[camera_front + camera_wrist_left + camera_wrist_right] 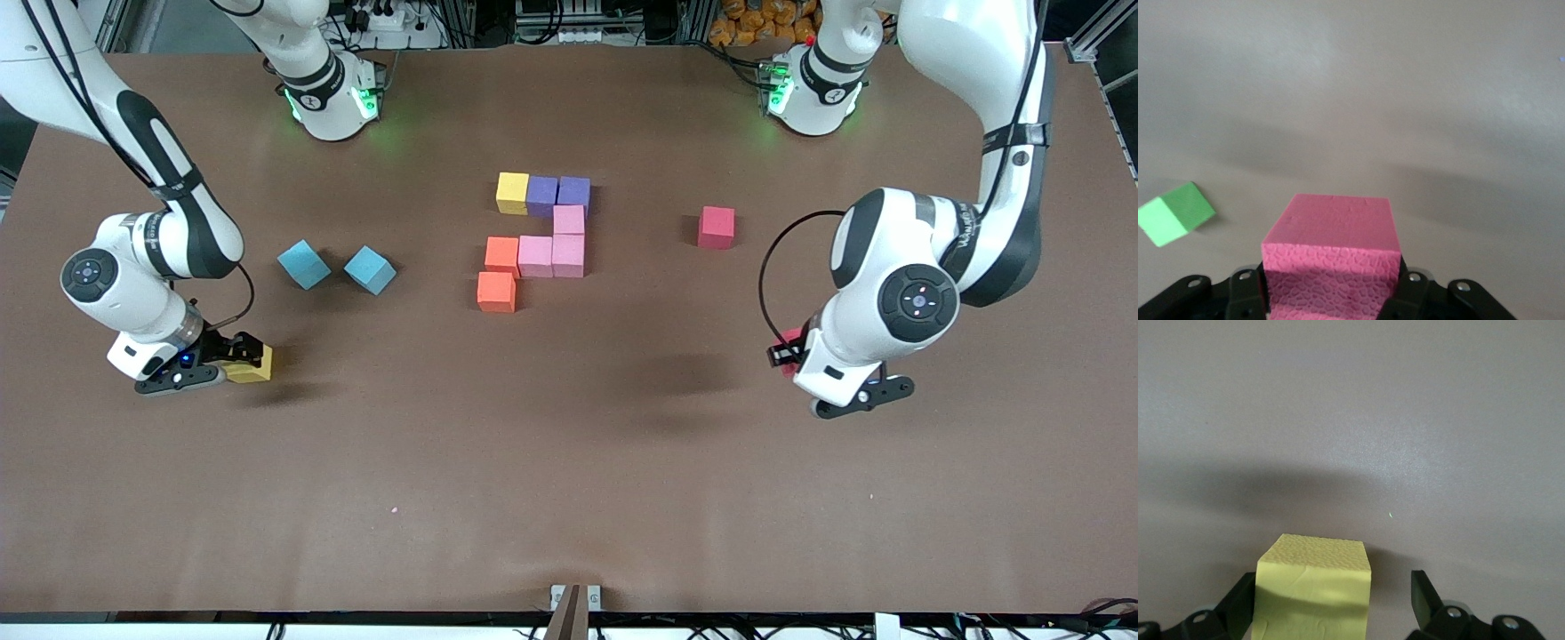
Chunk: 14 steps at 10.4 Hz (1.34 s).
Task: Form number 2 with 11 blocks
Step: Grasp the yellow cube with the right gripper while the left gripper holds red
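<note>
The unfinished digit (pixel 536 238) sits mid-table, eight blocks touching: a top row of yellow and two purples, a pink below the end purple, a middle row of orange and two pinks, and one orange block (pixel 496 292) starting the fourth row. The bottom row is not yet laid; its three cells would run from 6 o'clock of that orange block toward 5 o'clock, nearer the front camera. Seen from the digit in the front view, a deep pink block (pixel 1330 257) hangs at about 4 o'clock, pinched between the fingers of the left gripper (pixel 1331 283) over bare table (pixel 569 462) toward the left arm's end. At about 8 o'clock a yellow block (pixel 255 366) rests on the table, straddled by the right gripper (pixel 222 360) with fingers spread wide, one against the block's side and the other apart from it. A loose red block (pixel 716 227) lies at 3 o'clock of the digit; a green block (pixel 1175 213) shows only in the left wrist view, on the table near the held block. Two blue cubes (pixel 338 267) sit at 9 o'clock. Both grippers look about equally far from the open cells, but only the left has its block secured, so it seems better placed to fill the row.
</note>
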Motion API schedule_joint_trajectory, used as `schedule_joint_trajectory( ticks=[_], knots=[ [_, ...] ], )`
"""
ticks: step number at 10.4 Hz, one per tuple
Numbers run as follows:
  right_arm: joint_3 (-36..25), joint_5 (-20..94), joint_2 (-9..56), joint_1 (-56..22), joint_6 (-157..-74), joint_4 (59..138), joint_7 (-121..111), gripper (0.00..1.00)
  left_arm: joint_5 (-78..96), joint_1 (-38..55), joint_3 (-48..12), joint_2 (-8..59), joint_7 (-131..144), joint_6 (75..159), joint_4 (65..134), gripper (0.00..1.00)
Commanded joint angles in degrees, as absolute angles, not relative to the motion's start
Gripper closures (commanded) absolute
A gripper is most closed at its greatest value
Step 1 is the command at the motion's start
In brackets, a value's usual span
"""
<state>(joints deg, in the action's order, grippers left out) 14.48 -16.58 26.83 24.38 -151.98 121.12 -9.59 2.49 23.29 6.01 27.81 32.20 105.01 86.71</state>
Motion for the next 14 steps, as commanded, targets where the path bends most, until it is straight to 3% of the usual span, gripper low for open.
schedule_joint_trajectory(
  ticks=[1,2,3,5,6,7,9,12,14],
  knots=[
    [15.0,-14.2,27.0,24.9,-151.4,121.2,-9.0,0.0,3.9,25.9,5.5,32.2,38.1,106.8,83.1,0.6],
    [14.9,-14.1,26.9,24.7,-151.5,121.6,-9.0,0.0,3.9,27.5,5.4,33.9,42.8,108.8,82.4,0.6],
    [14.9,-14.1,26.9,24.7,-151.5,121.6,-9.1,0.12,3.9,28.6,5.4,34.4,46.8,110.5,82.3,0.6],
    [15.0,-14.1,26.9,24.5,-151.4,121.4,-9.3,0.64,4.5,28.7,5.1,34.5,53.6,110.7,82.4,0.6],
    [15.2,-14.1,26.4,24.3,-151.4,121.0,-9.4,0.74,4.8,28.7,5.1,34.8,56.9,110.7,82.4,0.6],
    [15.8,-14.1,24.9,24.1,-150.7,121.0,-9.6,0.74,4.8,28.6,5.1,34.9,60.8,110.7,82.4,0.6],
    [20.8,-13.9,22.2,23.8,-141.3,119.1,-7.7,0.75,5.2,28.1,5.2,34.8,68.3,110.7,82.4,0.6],
    [29.2,-13.9,21.3,22.9,-140.3,118.8,2.5,0.75,7.3,27.2,5.4,34.8,76.1,110.7,82.7,0.6],
    [29.8,-14.0,22.0,16.1,-140.7,118.6,13.2,0.75,7.4,26.8,5.4,35.2,81.5,110.7,82.7,0.6]
  ],
)
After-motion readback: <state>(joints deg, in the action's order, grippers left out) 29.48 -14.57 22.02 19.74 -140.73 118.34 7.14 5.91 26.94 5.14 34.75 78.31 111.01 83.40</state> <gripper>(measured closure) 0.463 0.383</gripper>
